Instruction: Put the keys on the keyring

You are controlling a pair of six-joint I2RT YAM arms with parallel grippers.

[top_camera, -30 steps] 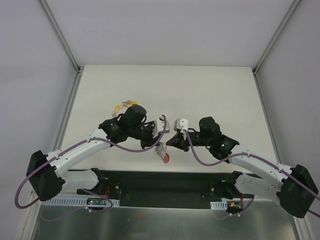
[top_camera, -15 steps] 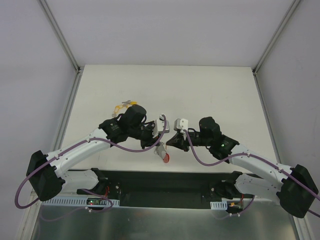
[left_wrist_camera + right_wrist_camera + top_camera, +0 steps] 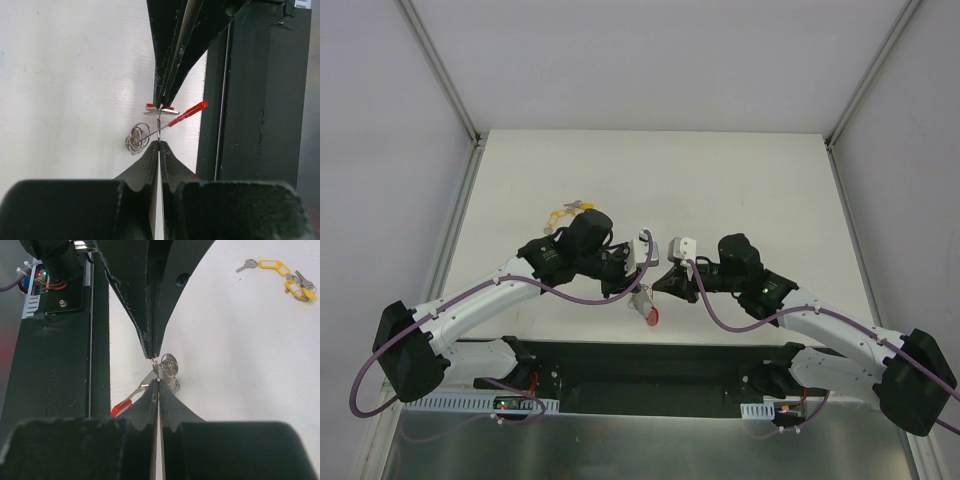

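The keyring (image 3: 158, 125) is a thin silver ring stretched between both grippers well above the table. A red-ended piece (image 3: 189, 113) sticks out from it, and a silvery coil of rings (image 3: 136, 139) hangs off it. My left gripper (image 3: 158, 143) is shut on one side of the ring. My right gripper (image 3: 157, 381) is shut on the other side, tip to tip with the left. From above, both grippers meet over the keyring (image 3: 648, 308). Keys with yellow tags (image 3: 570, 210) lie on the table behind the left arm; they also show in the right wrist view, keys (image 3: 274, 264).
The white table (image 3: 740, 180) stretches away behind the grippers. A black base plate (image 3: 640, 365) runs along the near edge, close to the keyring, and shows as a black rail (image 3: 250, 100) in the left wrist view. Metal frame posts (image 3: 440, 70) stand at the far corners.
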